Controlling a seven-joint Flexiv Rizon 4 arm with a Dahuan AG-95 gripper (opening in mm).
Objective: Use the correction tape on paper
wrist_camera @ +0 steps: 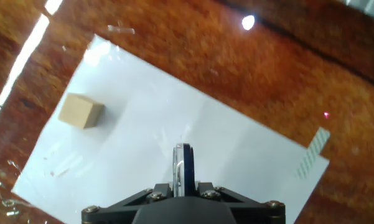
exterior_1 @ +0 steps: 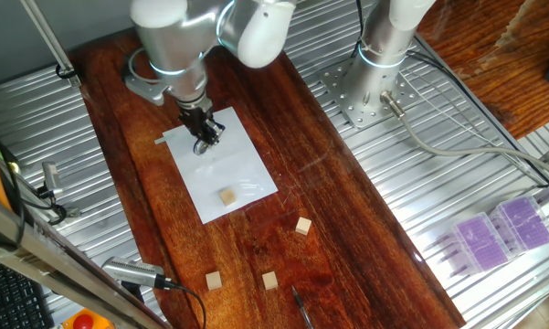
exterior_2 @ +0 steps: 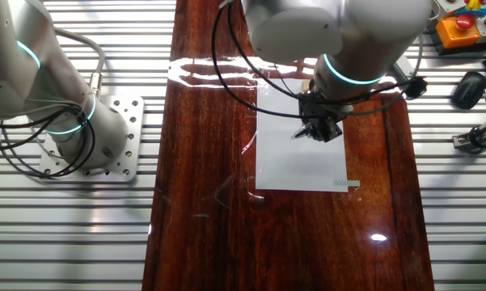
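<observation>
Jaws clamped on the correction tape (wrist_camera: 183, 163), held edge-on in the gripper (exterior_1: 204, 139) over the paper (wrist_camera: 174, 130), near its middle; tip-to-sheet contact unclear. One wooden cube (wrist_camera: 81, 111) resting on the paper toward one end. Three more cubes (exterior_1: 302, 226) off the paper, on the wooden table (exterior_1: 347, 238).

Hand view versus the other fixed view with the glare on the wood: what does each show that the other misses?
Only the hand view clearly shows the correction tape edge-on between the fingers. Only the fixed view shows the arm above and a second arm's base off the wood. Both show the paper, the gripper over it, and the striped tape piece at its corner.
</observation>
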